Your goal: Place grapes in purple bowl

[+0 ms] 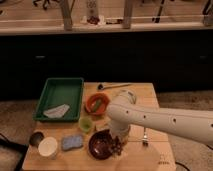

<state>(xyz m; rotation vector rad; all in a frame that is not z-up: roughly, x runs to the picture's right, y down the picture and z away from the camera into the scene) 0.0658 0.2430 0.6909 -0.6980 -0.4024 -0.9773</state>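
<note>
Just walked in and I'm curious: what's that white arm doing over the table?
A one-armed robot is moving toy grapes to the purple bowl. Its gripper is above the bowl's right rim, with the dark grapes right at its tip. Whether they have been let go, I cannot tell. An orange bowl, a light-green cup and a green tray sit nearby.

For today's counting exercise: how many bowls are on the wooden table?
2. The purple bowl sits at the front edge, the gripper above its right rim; the orange bowl is behind it, beside the green tray. The arm may hide others.
</note>
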